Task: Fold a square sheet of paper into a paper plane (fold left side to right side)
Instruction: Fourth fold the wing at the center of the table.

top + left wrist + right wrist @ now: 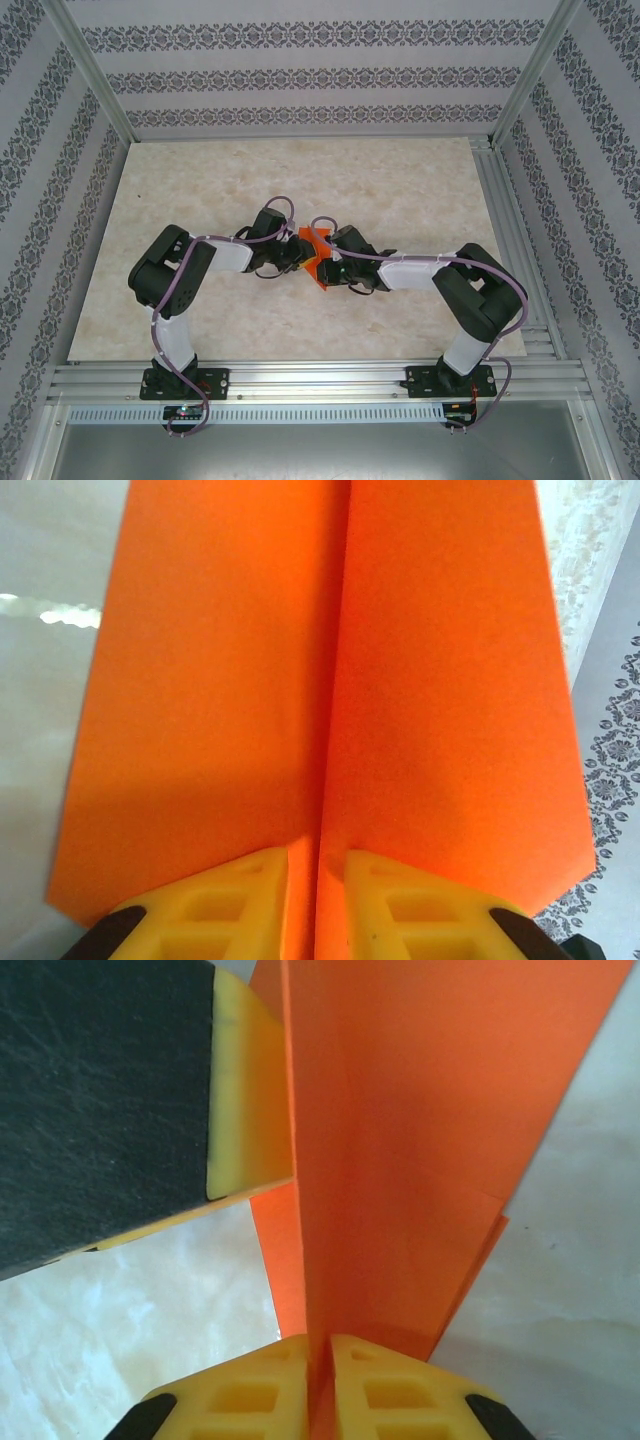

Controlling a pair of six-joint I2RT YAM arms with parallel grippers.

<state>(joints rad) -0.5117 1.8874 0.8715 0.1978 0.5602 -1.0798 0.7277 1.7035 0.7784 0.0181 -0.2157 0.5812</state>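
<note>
Near the middle of the table [400,190], the left gripper [318,880] and right gripper [320,1360] both straddle the folded orange paper [316,256] along its centre crease (flaps spread either side), so the centre fold seems within grasp and next calls for a steady, even press.

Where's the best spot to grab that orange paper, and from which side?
Probably the centre crease of the paper, coming in along the fold with one finger each side: the doubled ridge is stiffer than the flat wings. The left gripper and right gripper are both placed around it that way.
</note>
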